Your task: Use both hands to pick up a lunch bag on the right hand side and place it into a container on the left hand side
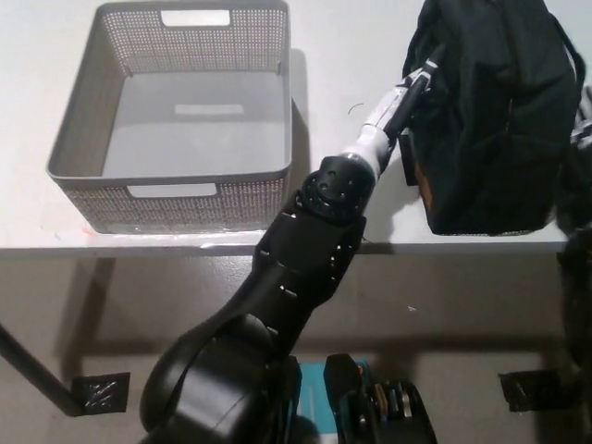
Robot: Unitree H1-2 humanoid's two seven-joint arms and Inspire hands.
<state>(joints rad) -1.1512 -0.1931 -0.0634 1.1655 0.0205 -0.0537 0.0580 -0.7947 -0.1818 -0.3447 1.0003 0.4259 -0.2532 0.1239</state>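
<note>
Hand at bag, right end of table

Sitting at the left of the white table (333, 55): grey basket (176, 190), perforated walls, a handle slot cut into the near wall and another into the far wall, nothing lying inside. Standing close to the table's front edge, well apart from the bag.

Showing below the tabletop at far left: a dark table leg (32, 370) slanting down to the floor, with a patch of black tape (97, 393) beside it.

Rising from the bottom middle and reaching up and to the right: left arm (305, 268), bulky and black in its lower part, slim and white toward the wrist, crossing the table's front edge between basket and bag.

Lying against the left side of the bag, high up: left hand (412, 88). Touching the fabric, by the look of it; seen edge-on and half lost against the dark cloth, so cannot tell whether spread or closed, nor whether gripping anything.

Standing upright at the right end of the table: dark bag (490, 120), strap looping out at its right side, small brown tag (426, 185) low on its left corner, base resting on the tabletop near the front edge.

Pressing in at the picture's right edge, just beside the bag's right side: black right arm (579, 199). Mostly cut off by the frame, so cannot tell how its hand is standing.
</note>
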